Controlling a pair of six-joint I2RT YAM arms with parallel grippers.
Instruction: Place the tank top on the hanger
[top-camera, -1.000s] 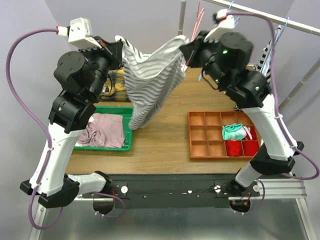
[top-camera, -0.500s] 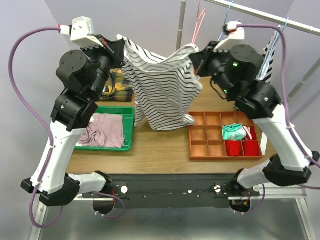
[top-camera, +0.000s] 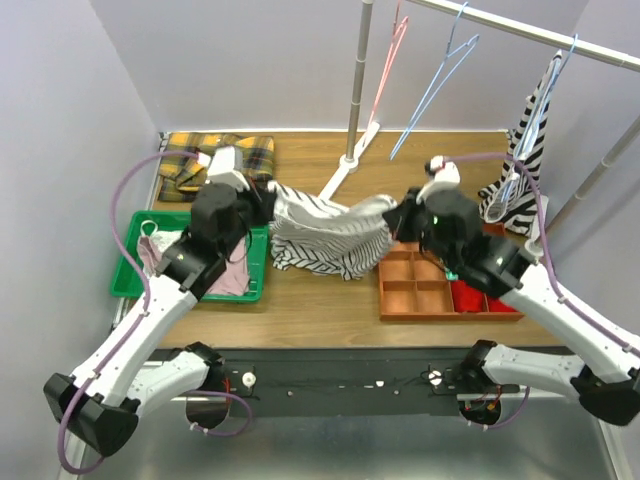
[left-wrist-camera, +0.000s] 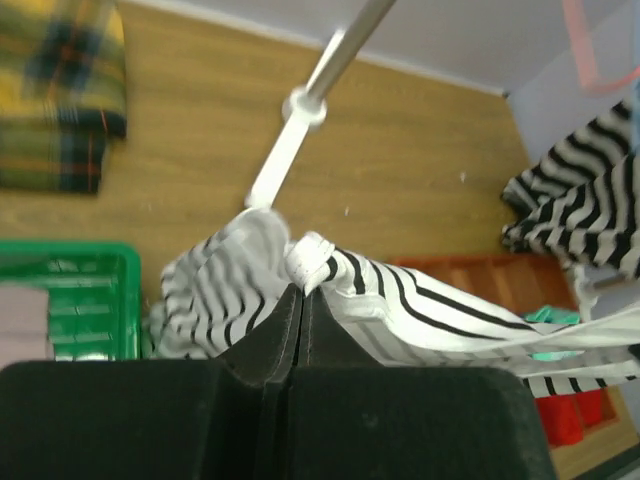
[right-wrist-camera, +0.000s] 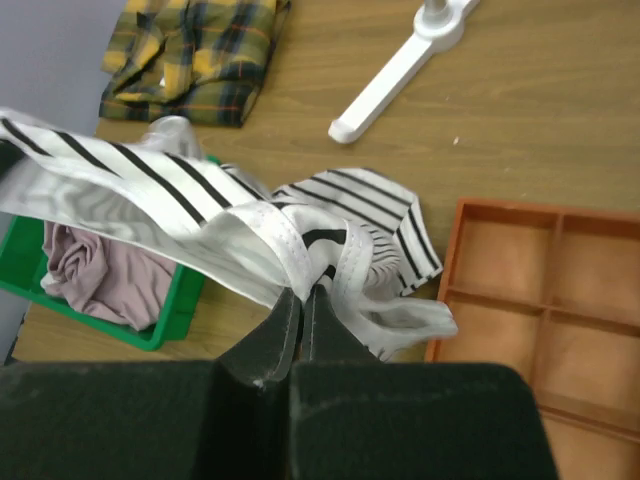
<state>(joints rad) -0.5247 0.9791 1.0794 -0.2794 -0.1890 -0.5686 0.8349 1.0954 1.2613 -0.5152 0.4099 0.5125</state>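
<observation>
You've lowered both arms; left gripper (left-wrist-camera: 303, 295) and right gripper (right-wrist-camera: 300, 298) are clamped on the tank top (top-camera: 325, 235), spreading it for the hanger (top-camera: 432, 98).

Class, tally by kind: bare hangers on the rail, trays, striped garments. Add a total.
Bare hangers: 2 (pink hanger, blue hanger)
Trays: 2 (green tray, orange tray)
Striped garments: 2 (tank top, bold-striped garment)
Total: 6
</observation>
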